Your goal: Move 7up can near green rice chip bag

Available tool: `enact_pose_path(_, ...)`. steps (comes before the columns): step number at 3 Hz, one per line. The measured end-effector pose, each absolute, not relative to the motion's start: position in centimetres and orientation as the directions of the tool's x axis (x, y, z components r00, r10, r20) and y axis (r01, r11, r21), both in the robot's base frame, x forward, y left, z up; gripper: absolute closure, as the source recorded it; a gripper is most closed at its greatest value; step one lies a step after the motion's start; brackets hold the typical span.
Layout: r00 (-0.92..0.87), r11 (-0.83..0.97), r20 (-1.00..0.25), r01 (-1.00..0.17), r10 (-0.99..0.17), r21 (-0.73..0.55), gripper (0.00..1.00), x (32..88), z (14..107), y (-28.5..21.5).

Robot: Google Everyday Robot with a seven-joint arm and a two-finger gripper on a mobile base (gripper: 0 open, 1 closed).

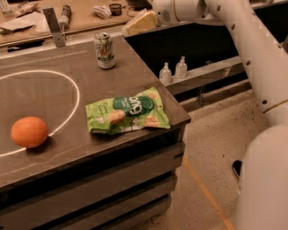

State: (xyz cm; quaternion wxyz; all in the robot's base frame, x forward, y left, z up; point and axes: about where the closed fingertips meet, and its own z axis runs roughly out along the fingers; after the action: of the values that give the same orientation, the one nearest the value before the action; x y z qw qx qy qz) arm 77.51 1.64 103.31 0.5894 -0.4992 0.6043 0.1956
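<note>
The 7up can (104, 50) stands upright near the far right edge of the dark table (54, 103). The green rice chip bag (128, 111) lies flat near the table's front right corner, well in front of the can. My gripper (140, 23) hangs in the air to the right of the can and a little above it, off the table's far right edge, its pale fingers pointing left toward the can. It holds nothing. The white arm (243, 49) reaches in from the right.
An orange fruit (29, 132) lies at the table's left, on a white painted circle (74, 96). Two clear pump bottles (173, 72) stand on a ledge right of the table. A cluttered wooden bench (85, 13) runs behind. A dark shoe (236, 169) shows on the floor.
</note>
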Motion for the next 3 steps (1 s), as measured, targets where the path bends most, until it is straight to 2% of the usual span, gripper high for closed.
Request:
enact_pose_path(1, 0.165, 0.357, -0.929, -0.889, -0.332, -0.285, 0.0, 78.8, 102.3, 4.3)
enact_pose_path(2, 0.089, 0.261, -0.958, -0.952, -0.273, -0.163, 0.0, 80.7, 99.3, 10.1)
enact_pose_path(3, 0.087, 0.261, -0.958, -0.952, -0.274, -0.161, 0.0, 80.7, 99.2, 10.1)
